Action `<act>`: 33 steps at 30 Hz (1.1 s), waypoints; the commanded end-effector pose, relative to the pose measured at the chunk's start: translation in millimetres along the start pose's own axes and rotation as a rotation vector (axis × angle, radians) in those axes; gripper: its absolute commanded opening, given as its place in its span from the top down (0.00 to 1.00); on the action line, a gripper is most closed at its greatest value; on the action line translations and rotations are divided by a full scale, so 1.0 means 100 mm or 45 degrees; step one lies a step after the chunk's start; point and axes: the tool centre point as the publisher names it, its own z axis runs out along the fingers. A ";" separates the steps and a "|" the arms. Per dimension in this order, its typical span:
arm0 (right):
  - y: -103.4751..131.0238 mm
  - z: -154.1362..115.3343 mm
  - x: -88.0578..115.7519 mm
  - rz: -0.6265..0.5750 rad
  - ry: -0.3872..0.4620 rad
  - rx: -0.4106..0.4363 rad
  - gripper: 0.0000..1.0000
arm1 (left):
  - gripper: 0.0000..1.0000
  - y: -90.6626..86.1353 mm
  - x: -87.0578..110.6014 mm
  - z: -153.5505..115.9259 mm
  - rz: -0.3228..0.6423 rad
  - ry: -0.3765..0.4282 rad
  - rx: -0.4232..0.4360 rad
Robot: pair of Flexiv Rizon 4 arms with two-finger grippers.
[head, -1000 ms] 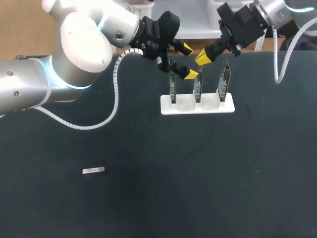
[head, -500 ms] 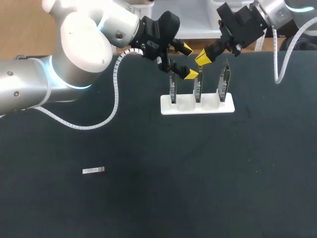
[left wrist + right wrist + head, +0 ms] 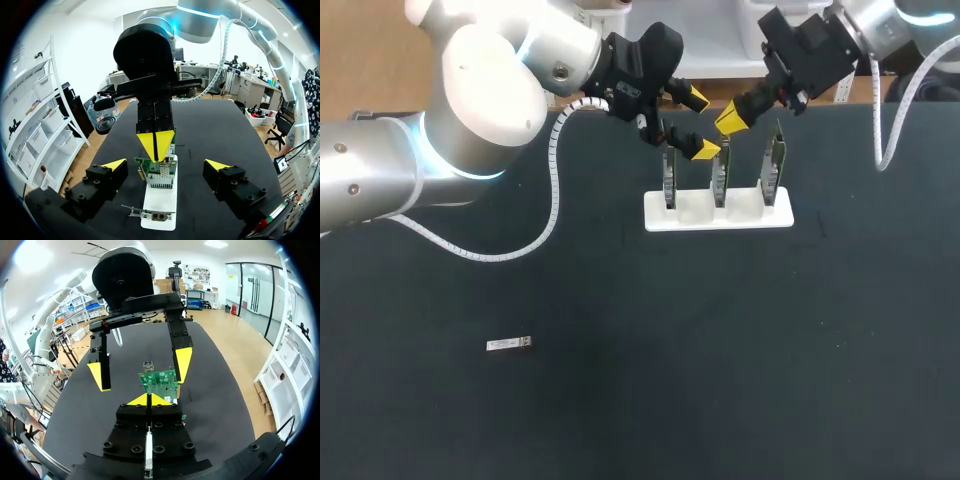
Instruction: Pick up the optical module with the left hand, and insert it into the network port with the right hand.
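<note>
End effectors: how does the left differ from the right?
The left black end effector with yellow tips has its fingers spread wide; the right black end effector with yellow tips has them closed together. The left comes in from the rack's left, the right from its right. Both are above the white rack of upright green circuit boards.

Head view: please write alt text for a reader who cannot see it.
The open left gripper and the shut right gripper hang over a white stand holding three upright green boards at the far side of the table. A small silver module lies nearer, to the left.
</note>
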 end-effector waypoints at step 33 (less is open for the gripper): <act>0.23 -0.80 0.00 -0.082 -0.221 0.160 1.00 | 0.00 0.02 -0.01 0.01 -0.001 0.006 0.004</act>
